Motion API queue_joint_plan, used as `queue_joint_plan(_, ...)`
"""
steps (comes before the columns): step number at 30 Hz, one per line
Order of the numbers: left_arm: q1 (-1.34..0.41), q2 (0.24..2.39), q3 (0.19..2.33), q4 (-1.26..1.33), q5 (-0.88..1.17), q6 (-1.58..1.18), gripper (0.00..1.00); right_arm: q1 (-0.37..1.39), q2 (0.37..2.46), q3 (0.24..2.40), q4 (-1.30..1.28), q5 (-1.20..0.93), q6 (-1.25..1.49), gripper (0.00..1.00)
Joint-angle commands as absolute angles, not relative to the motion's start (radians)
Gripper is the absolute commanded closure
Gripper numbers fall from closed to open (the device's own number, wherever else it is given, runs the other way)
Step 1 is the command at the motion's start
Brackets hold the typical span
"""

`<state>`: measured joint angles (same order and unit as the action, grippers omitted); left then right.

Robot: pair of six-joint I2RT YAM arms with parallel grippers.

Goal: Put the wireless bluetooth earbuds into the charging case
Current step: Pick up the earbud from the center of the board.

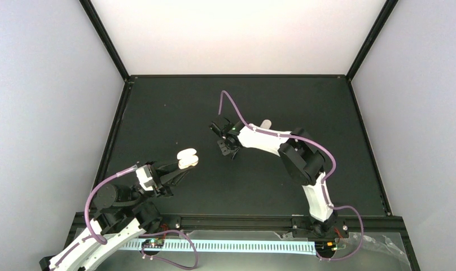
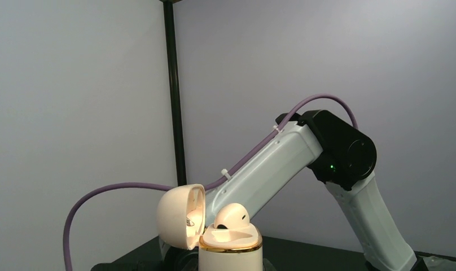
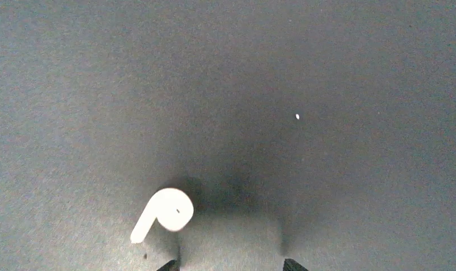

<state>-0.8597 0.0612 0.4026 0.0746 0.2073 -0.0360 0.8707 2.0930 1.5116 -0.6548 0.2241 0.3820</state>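
From above, the left arm [image 1: 110,203] comes in from the bottom left corner. It bends and reaches up and to the right, over the black table [image 1: 175,107]. The left gripper [image 1: 183,164] is pinched tight on the charging case [image 1: 187,157] and holds it up off the table. The right arm [image 1: 296,155] goes up from its base, folds at the elbow and stretches to the left. The right gripper [image 1: 224,138] points down near the middle of the table, well apart from the case. A small white thing [image 1: 265,123] peeks out just behind that arm.

The left wrist camera looks past the case [image 2: 231,251], which sits at the bottom edge. Its lid [image 2: 178,217] is open and leans to the left. One earbud [image 2: 232,216] sits in the case, with its round head sticking out above the gold rim. The right arm [image 2: 327,158] is bent high behind it, with a purple cable [image 2: 101,192] along it.

The right wrist camera looks straight down at the table. The other earbud [image 3: 165,213] lies flat there, its stem pointing down and left. The right gripper [image 3: 231,266] is about half wide and holds nothing. Its dark fingertips [image 3: 170,264] just show at the bottom edge, and this earbud lies just beside the left one.
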Motion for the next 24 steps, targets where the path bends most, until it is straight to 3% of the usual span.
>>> queue_joint_plan(1, -0.865, 0.057, 0.410, 0.078, 0.215, -0.034, 0.99, 0.867, 2.009, 1.489, -0.658, 0.186, 0.418, 0.53)
queue_joint_plan(12, -0.865, 0.057, 0.411, 0.079, 0.223, -0.042, 0.99, 0.867, 2.027, 1.493, -0.539, 0.233, 0.753, 0.53)
queue_joint_plan(24, -0.865, 0.046, 0.410, 0.078, 0.224, -0.045, 0.98, 0.868, 2.155, 1.618, -0.621, 0.275, 0.749, 0.54)
